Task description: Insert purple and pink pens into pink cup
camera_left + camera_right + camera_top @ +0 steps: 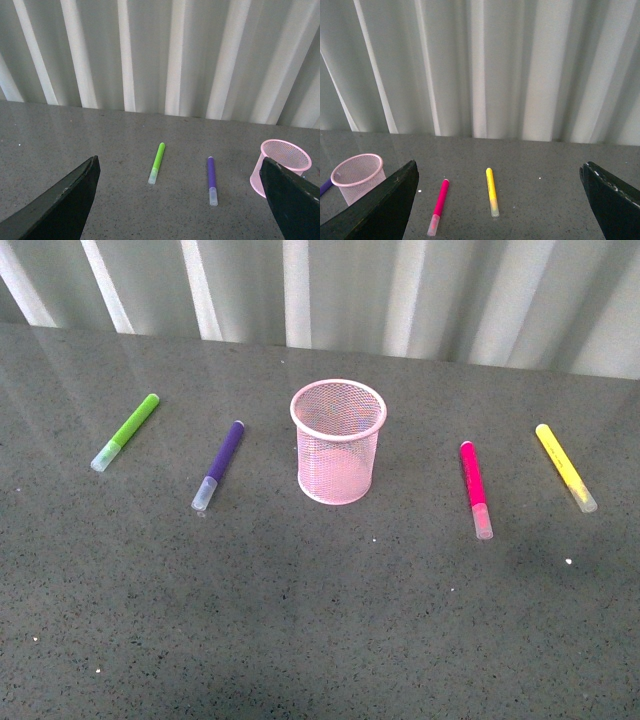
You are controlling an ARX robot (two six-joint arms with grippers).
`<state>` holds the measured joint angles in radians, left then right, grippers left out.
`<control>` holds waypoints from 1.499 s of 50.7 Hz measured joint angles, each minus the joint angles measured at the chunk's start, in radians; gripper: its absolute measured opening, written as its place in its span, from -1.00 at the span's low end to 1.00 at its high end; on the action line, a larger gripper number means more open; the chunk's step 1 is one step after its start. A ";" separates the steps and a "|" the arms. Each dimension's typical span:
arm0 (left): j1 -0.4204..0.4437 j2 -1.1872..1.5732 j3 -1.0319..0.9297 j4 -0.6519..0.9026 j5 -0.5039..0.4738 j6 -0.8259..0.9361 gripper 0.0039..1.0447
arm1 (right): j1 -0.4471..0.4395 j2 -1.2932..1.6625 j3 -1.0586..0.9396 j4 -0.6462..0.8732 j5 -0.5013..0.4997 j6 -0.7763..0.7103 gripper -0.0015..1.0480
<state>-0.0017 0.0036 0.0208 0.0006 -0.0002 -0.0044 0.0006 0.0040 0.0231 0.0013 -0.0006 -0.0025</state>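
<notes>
The left gripper (179, 162) hung released above the table (300, 640), its two dark fingers (70, 200) spread wide with nothing between them. The right gripper (500, 165) was the same, fingers (385, 205) far apart and holding nothing. Ahead of both stood the pink cup (338, 468), upright on the grey table about midway between the pens. The purple pen (220, 464) lay flat on the table to the left of the cup, near it but not touching, with its clear cap pointing toward the robot. The pink pen (474, 488) lay flat to the right of the cup, a little further off than the purple one, its cap also toward the robot. A green marker (126, 431) lay further left of the cup, beyond the purple pen, and a yellow marker (565, 466) lay further right of the cup, beyond the pink pen. Behind the cup, at the table's far edge, rose a pale ribbed wall (400, 290).
</notes>
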 joint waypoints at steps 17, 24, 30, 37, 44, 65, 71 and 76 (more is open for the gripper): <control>0.000 0.000 0.000 0.000 0.000 0.000 0.88 | 0.000 0.000 0.000 0.000 0.000 0.000 0.87; 0.000 0.000 0.000 0.000 0.000 0.000 0.88 | 0.000 0.000 0.000 0.000 0.000 0.000 0.87; 0.000 0.000 0.000 0.000 0.000 0.000 0.88 | 0.000 0.000 0.000 0.000 0.000 0.000 0.87; 0.000 0.000 0.000 0.000 0.000 0.000 0.88 | 0.000 0.000 0.000 0.000 0.000 0.000 0.87; 0.000 0.000 0.000 0.000 0.000 0.000 0.88 | 0.000 0.000 0.000 0.000 0.000 0.000 0.87; -0.206 0.443 0.237 0.055 -0.227 -0.373 0.88 | 0.000 0.000 0.000 0.000 0.001 0.000 0.87; -0.237 0.712 0.412 0.222 -0.196 -0.343 0.88 | 0.000 0.000 0.000 0.000 0.000 0.000 0.87; -0.253 1.089 0.677 0.245 -0.150 -0.293 0.88 | 0.000 0.000 0.000 0.000 0.000 0.000 0.87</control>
<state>-0.2550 1.0931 0.6975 0.2455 -0.1505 -0.2974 0.0006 0.0040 0.0231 0.0013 -0.0006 -0.0025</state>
